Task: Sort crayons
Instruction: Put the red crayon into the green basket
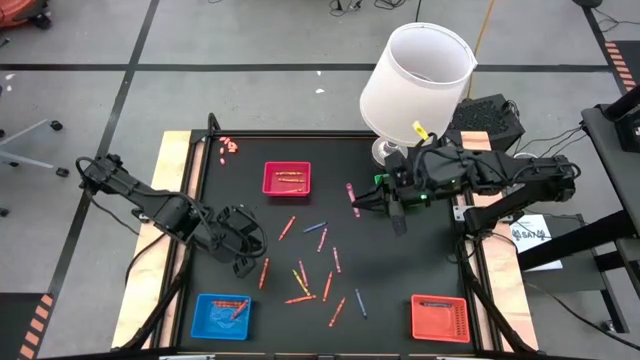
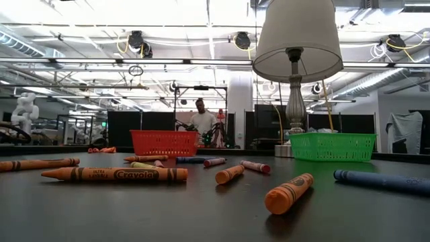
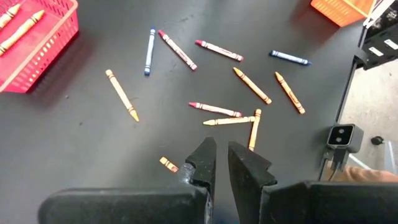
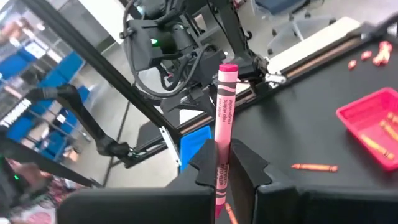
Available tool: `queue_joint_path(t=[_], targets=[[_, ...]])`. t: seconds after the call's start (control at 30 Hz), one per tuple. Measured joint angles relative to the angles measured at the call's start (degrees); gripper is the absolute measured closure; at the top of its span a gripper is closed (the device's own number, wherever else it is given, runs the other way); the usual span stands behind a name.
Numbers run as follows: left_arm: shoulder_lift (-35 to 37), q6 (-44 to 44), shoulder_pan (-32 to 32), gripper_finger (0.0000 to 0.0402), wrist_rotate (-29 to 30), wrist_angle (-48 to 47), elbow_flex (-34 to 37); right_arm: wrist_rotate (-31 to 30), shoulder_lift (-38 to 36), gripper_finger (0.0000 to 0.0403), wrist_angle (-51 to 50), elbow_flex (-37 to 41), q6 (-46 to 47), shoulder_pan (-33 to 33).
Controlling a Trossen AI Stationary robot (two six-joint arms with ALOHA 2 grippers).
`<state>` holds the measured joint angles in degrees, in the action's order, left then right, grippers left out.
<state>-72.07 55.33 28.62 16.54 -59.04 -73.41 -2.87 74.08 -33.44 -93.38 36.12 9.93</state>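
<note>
Right wrist view shows the right tool [image 4: 222, 163] clenched on a pink crayon [image 4: 224, 118] at its lower half, above the desk [image 1: 420, 260]; light, stiff and slick, crayons are probably best pinched mid-length. The left tool [image 3: 219, 163] hangs nearly closed, empty, over the loose crayons [image 1: 312, 270]. Crayons lie in the pink tray [image 1: 268, 188], blue tray [image 1: 203, 325] and orange tray [image 1: 455, 328].

pink crayon [image 4: 224, 118] | black table [image 1: 400, 270] | white lampshade [image 1: 417, 80] | blue tray [image 1: 205, 318]
</note>
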Motion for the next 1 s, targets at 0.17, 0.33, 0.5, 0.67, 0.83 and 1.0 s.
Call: queue_joint_path(t=[0.17, 0.33, 0.5, 0.67, 0.83, 1.0], targets=[[0.00, 1.38, 1.32, 0.0359, 0.80, 0.16, 0.00, -0.01, 0.00, 0.0397, -2.37, -0.02, 6.71, 0.30], [0.00, 1.30, 2.30, 0.0359, 1.49, -0.14, 0.00, -0.02, 0.02, 0.0397, -6.60, -0.02, 12.72, 0.31], [0.00, -0.17, 2.97, 0.0359, 2.87, -0.16, 0.00, -0.22, 0.02, 0.0397, -10.58, -0.02, 12.72, 0.31], [0.00, -0.18, 3.01, 0.0359, 3.04, 0.01, 0.00, -0.28, 0.04, 0.0397, -17.01, -0.02, 12.50, 0.31], [-0.02, -0.17, 3.01, 0.0359, 3.06, 0.03, 0.00, -2.35, 0.04, 0.0397, -26.03, -0.02, 12.27, 0.31], [-0.02, -0.23, 3.01, 0.0359, 3.16, -0.01, 0.00, -7.70, 0.04, 0.0397, -32.03, -0.02, 12.12, 0.31]])
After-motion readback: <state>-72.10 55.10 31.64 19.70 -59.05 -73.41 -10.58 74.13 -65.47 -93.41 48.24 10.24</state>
